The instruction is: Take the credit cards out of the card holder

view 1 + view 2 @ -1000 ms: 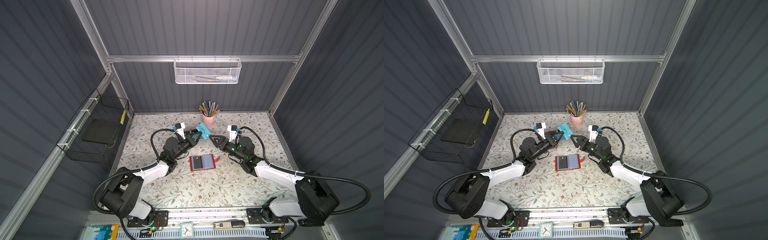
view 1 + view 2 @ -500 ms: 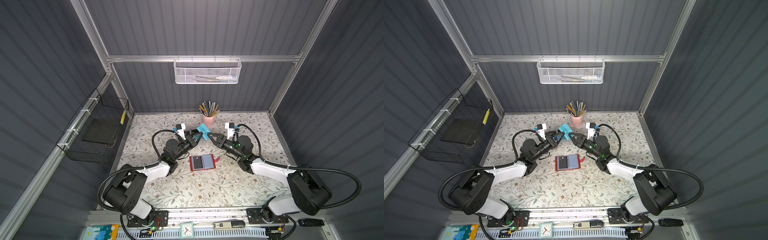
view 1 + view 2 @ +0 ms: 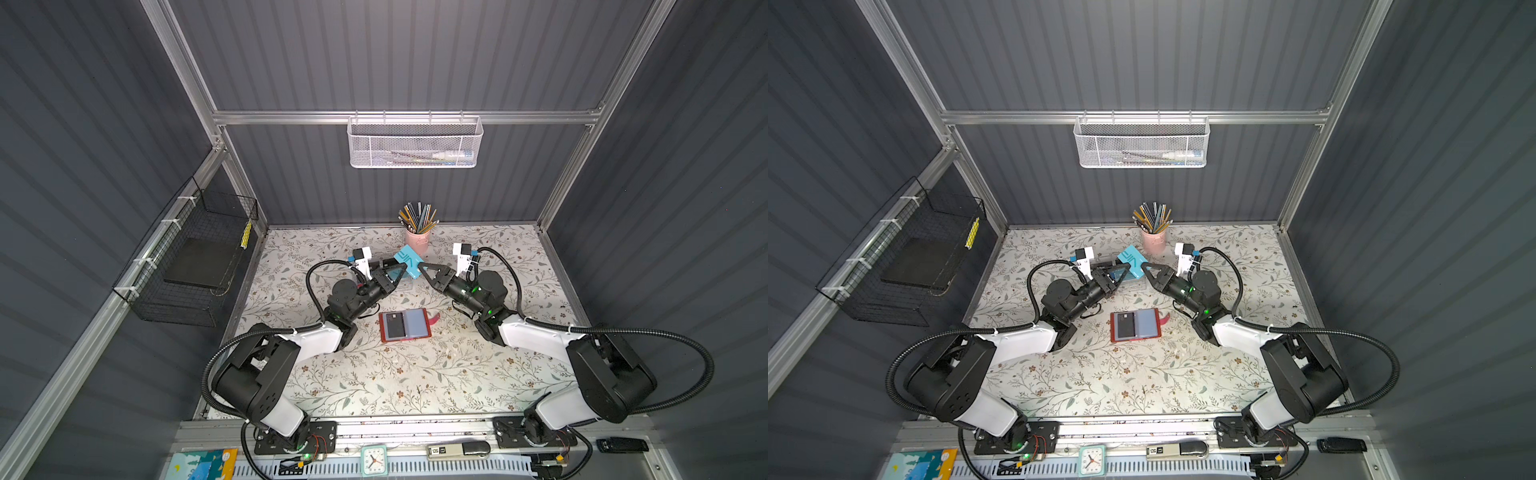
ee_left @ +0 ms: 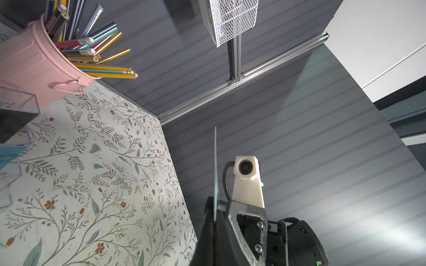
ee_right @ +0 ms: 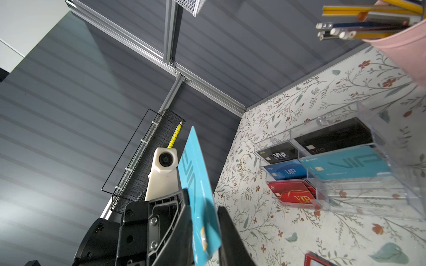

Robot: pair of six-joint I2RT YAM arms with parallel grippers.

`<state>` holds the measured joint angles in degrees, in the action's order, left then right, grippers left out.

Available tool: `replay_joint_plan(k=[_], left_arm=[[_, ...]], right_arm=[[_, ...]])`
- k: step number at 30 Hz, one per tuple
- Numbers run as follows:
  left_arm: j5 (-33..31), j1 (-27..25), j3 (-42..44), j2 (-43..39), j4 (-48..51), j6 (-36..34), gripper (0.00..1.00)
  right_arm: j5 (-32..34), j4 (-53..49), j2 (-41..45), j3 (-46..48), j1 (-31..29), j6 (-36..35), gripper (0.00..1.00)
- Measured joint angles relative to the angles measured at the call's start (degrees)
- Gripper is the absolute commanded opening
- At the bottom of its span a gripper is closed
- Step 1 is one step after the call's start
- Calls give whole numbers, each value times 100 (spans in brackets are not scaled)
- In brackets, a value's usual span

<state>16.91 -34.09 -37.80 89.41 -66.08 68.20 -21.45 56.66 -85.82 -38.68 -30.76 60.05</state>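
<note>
Here's the teal card, up in the air over the back of the table, just in front of the cup, tilted between both claws. The left gripper is clenched on one end. The right gripper has its jaws either side of the opposite corner, but whether they bite yet I cannot tell. It looks light, stiff, thin and slick, so pinch flat across the faces, well in from the edge, or it may pivot. The count: one teal card aloft, one black card in the holder, one holder lying open, five card faces showing in the box.
</note>
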Motion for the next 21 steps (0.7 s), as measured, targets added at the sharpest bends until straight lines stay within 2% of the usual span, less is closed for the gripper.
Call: replay_joint_plan(k=[6, 9, 11, 13, 15, 19, 21], left_arm=[[33, -11, 0, 7, -26, 7, 0], [28, -9, 0, 66, -81, 52, 9], [31, -9, 0, 94, -79, 68, 11], [33, -11, 0, 127, -57, 85, 20], [50, -11, -2, 127, -35, 111, 38], [44, -11, -4, 125, 11, 125, 55], [0, -11, -2, 109, 55, 127, 57]], right_arm=[[-2, 79, -4, 0, 26, 55, 6], [-7, 168, -20, 0, 26, 107, 3], [-20, 262, -68, 2, 35, 142, 2], [-20, 354, -114, 4, 33, 168, 0], [-11, 496, -181, 7, 33, 238, 0], [120, 688, -278, 70, 35, 319, 0], [297, 761, -278, 162, 35, 361, 0]])
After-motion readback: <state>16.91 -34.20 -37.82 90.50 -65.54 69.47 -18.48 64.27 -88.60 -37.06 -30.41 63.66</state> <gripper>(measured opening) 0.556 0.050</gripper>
